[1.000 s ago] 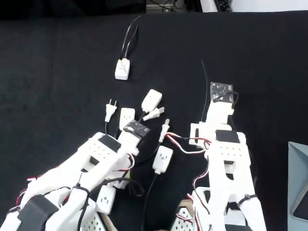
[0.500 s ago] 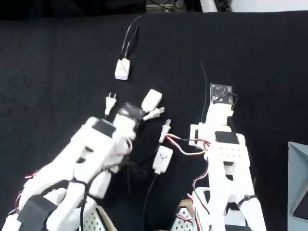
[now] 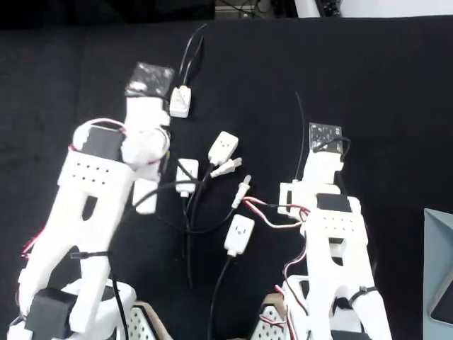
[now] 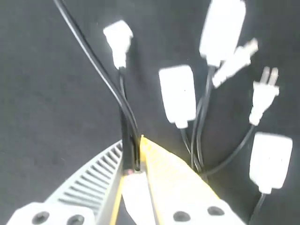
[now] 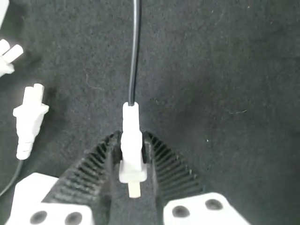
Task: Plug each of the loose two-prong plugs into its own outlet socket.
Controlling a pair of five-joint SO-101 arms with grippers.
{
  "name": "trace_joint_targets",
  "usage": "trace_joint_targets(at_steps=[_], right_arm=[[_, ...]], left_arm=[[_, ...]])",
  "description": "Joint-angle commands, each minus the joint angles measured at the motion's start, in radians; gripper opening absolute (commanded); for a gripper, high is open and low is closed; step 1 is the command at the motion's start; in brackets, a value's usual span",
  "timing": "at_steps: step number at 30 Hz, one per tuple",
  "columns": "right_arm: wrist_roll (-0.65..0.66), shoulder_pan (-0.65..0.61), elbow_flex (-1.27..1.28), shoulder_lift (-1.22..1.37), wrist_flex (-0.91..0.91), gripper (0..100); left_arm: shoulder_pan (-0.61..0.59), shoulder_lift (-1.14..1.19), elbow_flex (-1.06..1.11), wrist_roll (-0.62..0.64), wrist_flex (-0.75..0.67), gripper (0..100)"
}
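The right claw (image 5: 132, 137) pinches a white plug (image 5: 131, 119), whose wire (image 3: 300, 127) runs toward 12 o'clock on the bench (image 3: 382, 78). The left claw (image 4: 132, 142) is pressed together on a black cord (image 4: 122, 93). Two loose plugs (image 3: 226, 168) lie mid-bench, with sockets (image 3: 187, 173) at their 12, 9 and 6 o'clock.

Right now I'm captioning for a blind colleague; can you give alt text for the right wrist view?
The right gripper is shut on a white plug, its black cord running straight away over the black cloth. A loose two-prong plug lies off to one side.
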Motion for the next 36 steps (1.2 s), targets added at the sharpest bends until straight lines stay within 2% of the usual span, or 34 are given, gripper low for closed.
trace_joint_targets(at_steps=[1, 5, 11, 13, 17, 19, 23, 27, 32, 36], right_arm=[[-0.003, 0.012, -0.005, -0.022, -0.015, 1.1], [-0.002, 0.012, -0.005, -0.022, -0.014, 1.1], [0.000, 0.012, -0.005, -0.022, -0.012, 1.1], [0.000, 0.012, -0.005, -0.022, -0.012, 1.1], [0.000, 0.012, -0.005, -0.022, -0.012, 1.1], [0.000, 0.012, -0.004, -0.022, -0.012, 1.1], [0.000, 0.012, -0.004, -0.022, -0.014, 1.1], [0.000, 0.012, -0.004, -0.022, -0.017, 1.1], [0.002, 0.012, -0.004, -0.022, -0.017, 1.1], [0.002, 0.012, -0.004, -0.022, -0.015, 1.1]], left_arm=[[-0.051, -0.018, -0.105, 0.000, 0.011, 3], [-0.074, -0.018, -0.107, 0.006, 0.015, 3], [-0.090, -0.018, -0.119, 0.000, 0.121, 3], [-0.090, -0.018, -0.117, 0.003, 0.141, 8], [-0.147, -0.018, -0.117, 0.008, 0.150, 25], [-0.200, -0.018, -0.134, 0.008, 0.147, 28], [-0.286, -0.018, -0.176, -0.002, 0.153, 28], [-0.320, -0.018, -0.171, -0.005, 0.157, 28], [-0.248, -0.018, -0.101, -0.126, 0.238, 27], [-0.208, -0.012, -0.001, -0.143, 0.213, 23]])
